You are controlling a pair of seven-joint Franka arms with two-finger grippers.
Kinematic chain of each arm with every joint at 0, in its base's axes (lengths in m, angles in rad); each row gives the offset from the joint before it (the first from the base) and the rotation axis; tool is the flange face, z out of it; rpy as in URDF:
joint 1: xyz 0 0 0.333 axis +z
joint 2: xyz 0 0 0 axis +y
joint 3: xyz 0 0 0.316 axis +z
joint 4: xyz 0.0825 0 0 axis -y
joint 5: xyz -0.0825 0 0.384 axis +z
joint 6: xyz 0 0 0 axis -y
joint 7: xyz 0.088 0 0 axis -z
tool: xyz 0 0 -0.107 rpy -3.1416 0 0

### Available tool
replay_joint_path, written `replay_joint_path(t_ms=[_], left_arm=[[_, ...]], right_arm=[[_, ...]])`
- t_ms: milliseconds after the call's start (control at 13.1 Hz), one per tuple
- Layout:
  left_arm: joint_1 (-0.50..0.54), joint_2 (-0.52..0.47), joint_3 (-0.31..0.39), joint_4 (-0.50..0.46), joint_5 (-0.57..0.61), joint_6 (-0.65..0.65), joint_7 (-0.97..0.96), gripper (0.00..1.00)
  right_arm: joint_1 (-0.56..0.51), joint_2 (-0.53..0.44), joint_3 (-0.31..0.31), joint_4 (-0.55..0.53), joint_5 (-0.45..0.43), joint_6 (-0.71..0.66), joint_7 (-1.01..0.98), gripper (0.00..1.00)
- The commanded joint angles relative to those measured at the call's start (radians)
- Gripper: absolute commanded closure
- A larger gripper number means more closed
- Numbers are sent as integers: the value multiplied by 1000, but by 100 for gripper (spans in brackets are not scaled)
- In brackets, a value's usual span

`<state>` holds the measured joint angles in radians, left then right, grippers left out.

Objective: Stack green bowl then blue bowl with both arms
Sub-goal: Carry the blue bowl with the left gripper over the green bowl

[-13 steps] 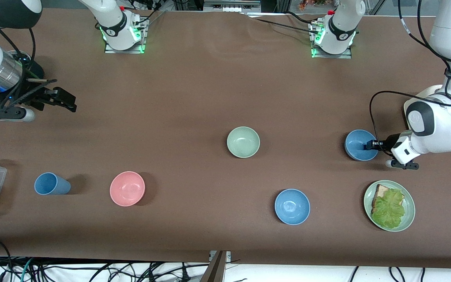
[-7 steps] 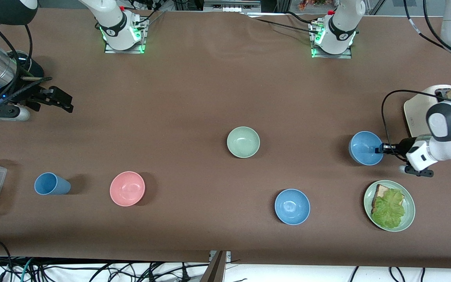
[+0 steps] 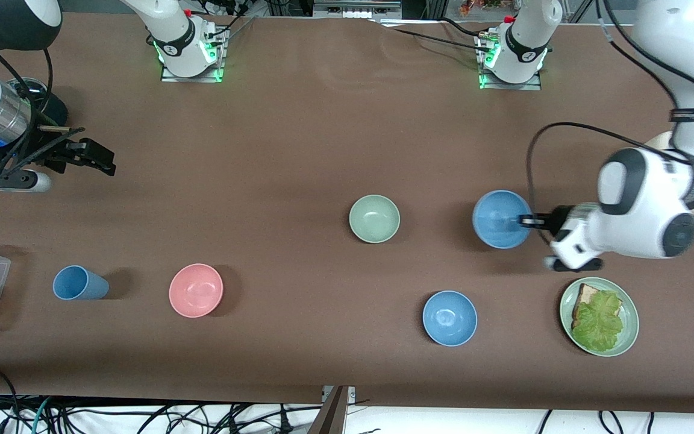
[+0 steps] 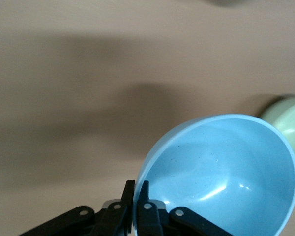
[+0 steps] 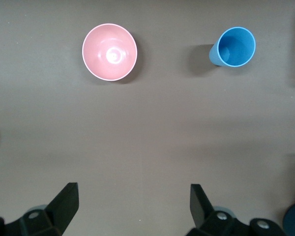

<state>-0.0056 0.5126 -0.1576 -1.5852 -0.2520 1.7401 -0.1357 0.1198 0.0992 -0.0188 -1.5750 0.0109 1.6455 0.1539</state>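
Blue bowl [image 3: 499, 219] hangs pinched at its rim by left gripper [image 3: 526, 220] — green bowl [image 3: 374, 219] at its nine o'clock — while right gripper [image 3: 91, 158] waits, jaws spread.

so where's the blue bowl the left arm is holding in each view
Front view: the held blue bowl is pinched at its rim by the left gripper, beside the green bowl, toward the left arm's end of the table.
Left wrist view: it fills the lower part of the picture, its rim between the fingers.
Right wrist view: not in it.
Shared landmark: the green bowl, at the left wrist picture's edge.
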Motion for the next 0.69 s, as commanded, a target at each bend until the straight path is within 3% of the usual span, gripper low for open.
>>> replay_joint_path(t_ms=[0, 306, 612], left_arm=[[-71, -8, -40, -3, -49, 39, -129, 100], [-267, 61, -40, -19, -69, 295, -321, 100], [-312, 145, -37, -21, -63, 452, -351, 100]], right_arm=[[-6, -1, 2, 7, 8, -13, 0, 0], [-6, -1, 2, 3, 8, -15, 1, 0], [-6, -1, 2, 3, 8, -15, 1, 0]])
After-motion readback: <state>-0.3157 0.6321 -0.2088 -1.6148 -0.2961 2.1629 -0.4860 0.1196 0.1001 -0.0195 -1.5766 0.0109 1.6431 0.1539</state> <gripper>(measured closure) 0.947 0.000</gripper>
